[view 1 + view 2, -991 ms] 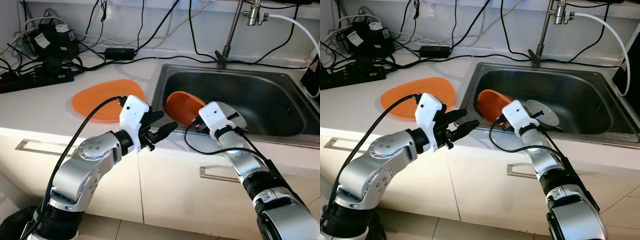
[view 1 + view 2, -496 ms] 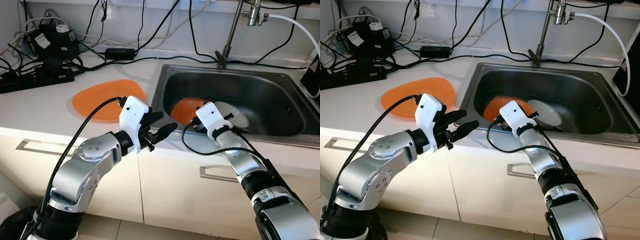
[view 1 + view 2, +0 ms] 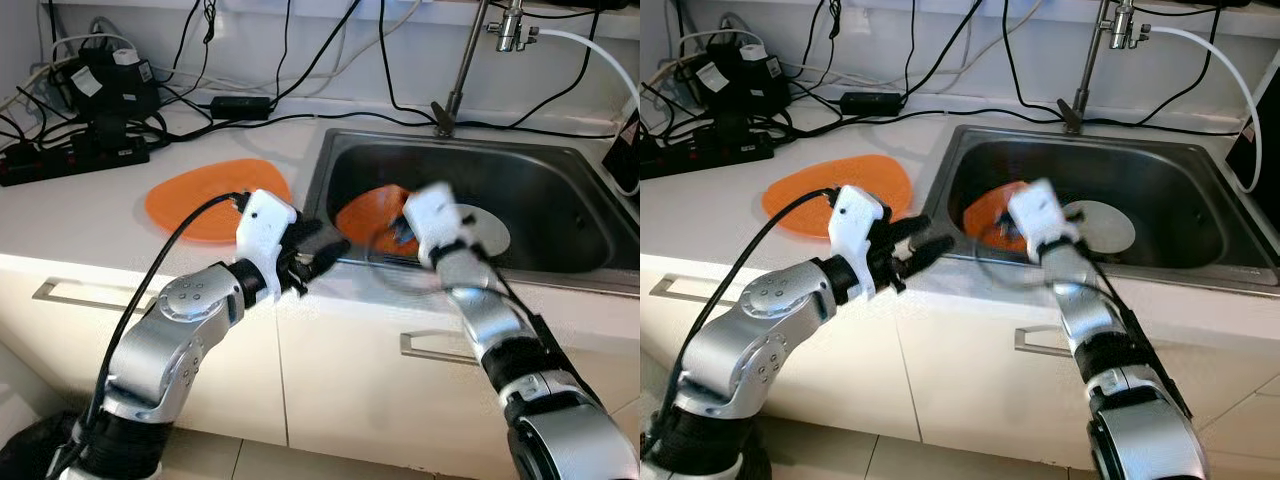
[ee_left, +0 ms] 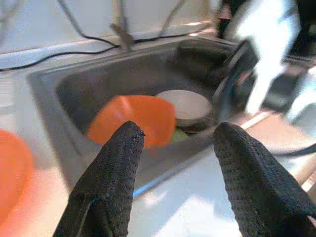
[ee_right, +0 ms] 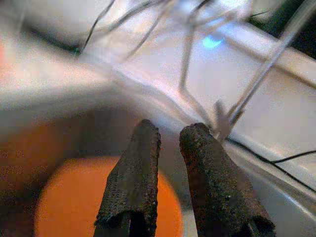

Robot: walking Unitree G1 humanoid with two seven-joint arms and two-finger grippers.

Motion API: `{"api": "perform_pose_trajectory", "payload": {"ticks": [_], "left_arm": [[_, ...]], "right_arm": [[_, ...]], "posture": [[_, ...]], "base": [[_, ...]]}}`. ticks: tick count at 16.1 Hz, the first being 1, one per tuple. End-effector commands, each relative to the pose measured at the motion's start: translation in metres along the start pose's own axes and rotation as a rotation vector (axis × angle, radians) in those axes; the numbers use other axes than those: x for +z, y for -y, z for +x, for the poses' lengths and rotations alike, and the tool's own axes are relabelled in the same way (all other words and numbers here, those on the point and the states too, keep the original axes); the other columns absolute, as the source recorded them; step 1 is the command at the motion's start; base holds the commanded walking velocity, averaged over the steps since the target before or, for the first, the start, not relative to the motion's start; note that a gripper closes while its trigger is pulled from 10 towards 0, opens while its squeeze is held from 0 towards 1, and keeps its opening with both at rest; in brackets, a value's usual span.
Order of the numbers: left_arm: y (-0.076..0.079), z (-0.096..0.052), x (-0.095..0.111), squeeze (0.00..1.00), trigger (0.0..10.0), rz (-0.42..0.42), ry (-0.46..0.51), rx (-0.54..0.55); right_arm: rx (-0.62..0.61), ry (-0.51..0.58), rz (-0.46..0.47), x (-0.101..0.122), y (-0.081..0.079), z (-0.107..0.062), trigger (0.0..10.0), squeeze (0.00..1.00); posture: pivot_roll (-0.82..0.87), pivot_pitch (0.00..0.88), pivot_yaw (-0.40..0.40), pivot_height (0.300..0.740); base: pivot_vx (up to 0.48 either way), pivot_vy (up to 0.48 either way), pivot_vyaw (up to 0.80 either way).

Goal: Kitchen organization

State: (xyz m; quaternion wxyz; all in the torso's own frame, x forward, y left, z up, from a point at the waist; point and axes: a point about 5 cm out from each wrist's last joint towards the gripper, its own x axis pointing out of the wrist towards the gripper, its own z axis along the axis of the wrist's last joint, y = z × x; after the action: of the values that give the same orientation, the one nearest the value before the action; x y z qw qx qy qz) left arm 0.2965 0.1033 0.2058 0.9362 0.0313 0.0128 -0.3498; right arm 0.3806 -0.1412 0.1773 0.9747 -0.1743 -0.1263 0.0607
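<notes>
A Unitree G1 humanoid works at a kitchen sink during an organization task, both arms raised over the front edge of the white desk. An orange bowl leans tilted against the left inner wall of the steel basin, its rim touching a white plate that lies flat on the basin floor beside it. A 2nd orange dish rests on the desk, left of the sink.

The right gripper, blurred with motion, hangs over the basin directly above the bowl, its 2 fingers nearly pressed together with only a slim gap and nothing between them. The left gripper hovers at the sink's front left corner with fingers spread wide and empty, aimed across the basin toward the bowl.

The bowl lies just below and ahead of the right fingers, so that arm appears the nearer one. Its raised rim faces up and toward the robot, likely the easiest edge to pinch. A tangle of black cables crowds the back of the desk.
</notes>
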Motion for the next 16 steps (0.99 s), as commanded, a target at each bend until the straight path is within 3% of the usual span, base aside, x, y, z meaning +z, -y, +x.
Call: {"api": "perform_pose_trajectory", "payload": {"ticks": [1,5,6,7,8,9,13,14,16], "left_arm": [[-0.010,0.000,0.008,0.00,10.0,0.022,0.029,0.064],[-0.031,-0.002,0.013,0.00,10.0,0.048,0.050,0.233],[-0.035,-0.001,0.013,0.00,10.0,0.047,0.049,0.264],[-0.053,-0.005,0.015,0.00,10.0,0.015,0.067,0.379],[-0.057,-0.006,0.015,0.00,10.0,0.008,0.072,0.399],[-0.064,-0.009,0.015,1.00,10.0,-0.014,0.083,0.440],[-0.090,-0.024,0.014,1.00,10.0,-0.072,0.109,0.592],[-0.100,-0.030,0.012,0.00,10.0,-0.110,0.105,0.653],[-0.112,-0.040,0.008,0.00,10.0,-0.158,0.088,0.730]], "right_arm": [[-0.049,0.088,0.110,0.023,0.010,0.008,10.0,0.00],[-0.045,0.176,0.423,0.053,0.010,0.012,10.0,0.00],[-0.038,0.177,0.457,0.054,0.009,0.012,10.0,0.00],[-0.019,0.162,0.519,0.054,0.002,0.008,10.0,0.00],[-0.014,0.157,0.526,0.053,0.000,0.007,10.0,0.00],[0.000,0.139,0.562,0.051,-0.005,0.005,10.0,0.00],[0.067,0.089,0.636,0.050,-0.021,-0.004,10.0,0.00],[0.090,0.078,0.636,0.050,-0.025,-0.006,10.0,0.00],[0.113,0.070,0.628,0.050,-0.030,-0.008,10.0,0.00]], "posture": [[0.10,0.001,0.034,0.740],[0.09,0.006,0.036,0.740],[0.09,0.006,0.036,0.740],[0.09,0.006,0.036,0.740],[0.09,0.006,0.035,0.740],[0.09,0.006,0.035,0.740],[0.08,0.010,0.030,0.740],[0.08,0.010,0.030,0.740],[0.08,0.010,0.029,0.740]], "base": [[0.000,0.000,0.00],[0.000,0.000,0.00],[0.000,0.000,0.00],[0.000,0.000,0.00],[0.000,0.000,0.00],[0.000,0.000,0.00],[0.000,0.000,0.00],[0.000,0.000,0.00],[0.000,0.000,0.00]]}}
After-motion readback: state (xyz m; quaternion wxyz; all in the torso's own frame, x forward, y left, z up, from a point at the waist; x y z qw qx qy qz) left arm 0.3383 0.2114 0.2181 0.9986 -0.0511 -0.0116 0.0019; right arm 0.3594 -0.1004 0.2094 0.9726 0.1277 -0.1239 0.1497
